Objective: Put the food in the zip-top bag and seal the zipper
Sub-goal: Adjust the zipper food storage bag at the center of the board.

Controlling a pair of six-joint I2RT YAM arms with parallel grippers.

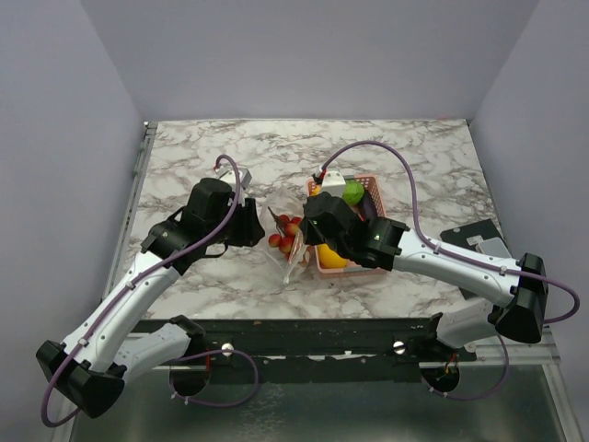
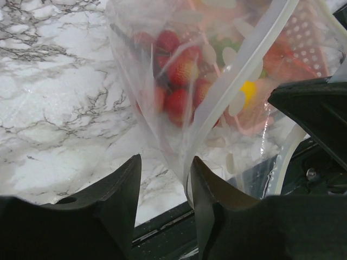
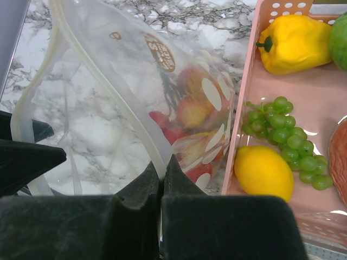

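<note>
- Right gripper: fingers pressed together, pinching the zipper edge of the zip-top bag, just off the left-arm side of the pink basket.
- Left gripper: fingers spread with a clear gap. The zipper strip runs down into that gap and lies close against one finger, with the other finger apart from it. This gripper is on the far side of the bag from the basket.
- Zip-top bag: held up off the marble table between the two grippers, just beside the basket's left wall. Mouth is parted; the strip is seen as two separate runs in the right wrist view.
- Red berries: inside the bag, low in it, seen through the plastic on the side facing the basket.
- In the basket, nearest the bag: lemon against the wall, with the green grapes touching it.
- Deeper in the basket: yellow pepper at the far end, round green fruit beside it at the frame edge.
- Reddish item at the basket's right edge, cropped; cannot tell what it is.
</note>
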